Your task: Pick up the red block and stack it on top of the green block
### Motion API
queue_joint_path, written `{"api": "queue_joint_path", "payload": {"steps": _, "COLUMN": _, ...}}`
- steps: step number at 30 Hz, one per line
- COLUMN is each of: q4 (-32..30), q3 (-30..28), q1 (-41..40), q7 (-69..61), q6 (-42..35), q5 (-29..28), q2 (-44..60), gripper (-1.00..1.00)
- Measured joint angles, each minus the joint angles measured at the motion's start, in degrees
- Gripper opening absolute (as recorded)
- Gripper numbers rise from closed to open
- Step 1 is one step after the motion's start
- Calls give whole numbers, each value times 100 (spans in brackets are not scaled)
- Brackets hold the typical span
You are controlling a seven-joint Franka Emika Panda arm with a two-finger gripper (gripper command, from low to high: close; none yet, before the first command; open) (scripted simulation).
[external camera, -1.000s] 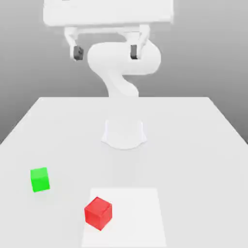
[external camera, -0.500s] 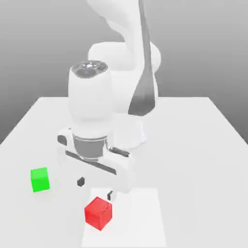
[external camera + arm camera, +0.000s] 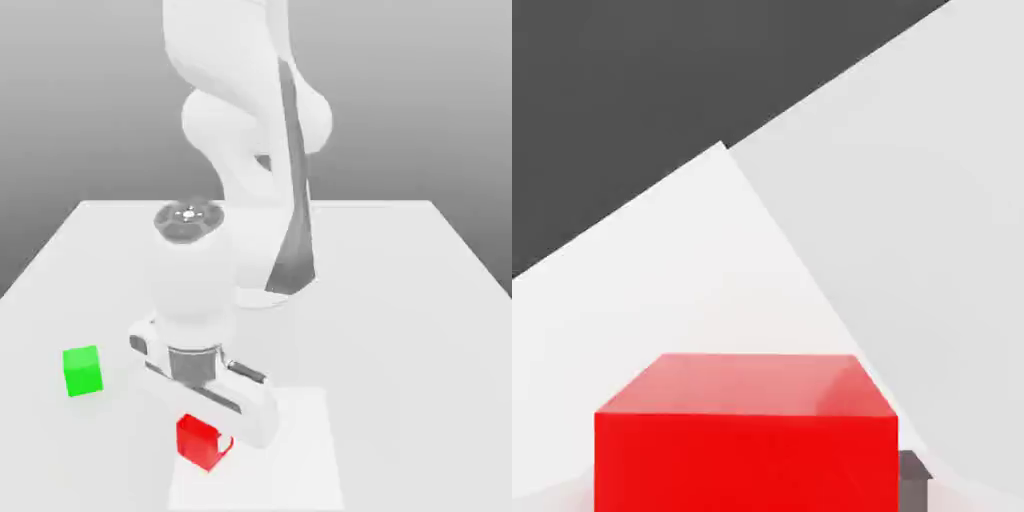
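Bench (image 3: 400, 300): wide bare surface around both blocks; near edge close to the red one.
Red block (image 3: 200, 441): sat on lighter mat (image 3: 290, 450) at near bench edge, between the fingers of the tool (image 3: 205, 440).
Green block (image 3: 82, 371): off toward exterior view's left, apart from tool.
Tool: clamped on red block.
Arm: bent forward, hand pointed down.

Table (image 3: 400, 300): we see it carrying everything, with the arm's base near the middle of its far half.
Mat (image 3: 300, 450): we find it flat on the table at the near edge, about midway along.
Red block (image 3: 203, 441): we place it on the mat's corner toward the exterior view's left, directly under the gripper (image 3: 205, 430).
Green block (image 3: 82, 370): we see it on the bare tabletop, near the edge at the exterior view's left, well apart from the red block and slightly farther back.
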Motion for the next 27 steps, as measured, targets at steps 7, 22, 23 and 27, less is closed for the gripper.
{"api": "queue_joint_path", "payload": {"steps": 7, "q4": -525, "q3": -720, "q1": -1472, "q7": -289, "q6": -618, "q5": -216, "q2": -1147, "gripper": -100}}
{"api": "queue_joint_path", "payload": {"steps": 22, "q4": -896, "q3": -1174, "q1": -2234, "q7": -1159, "q6": 375, "q5": 440, "q2": -506, "gripper": 100}}
{"api": "queue_joint_path", "payload": {"steps": 23, "q4": -896, "q3": -1174, "q1": -2234, "q7": -1159, "q6": 375, "q5": 440, "q2": -506, "gripper": 100}}
{"api": "queue_joint_path", "payload": {"steps": 27, "q4": -910, "q3": -1200, "q1": -2274, "q7": -1019, "q6": 91, "q5": 235, "q2": -810, "gripper": 100}}
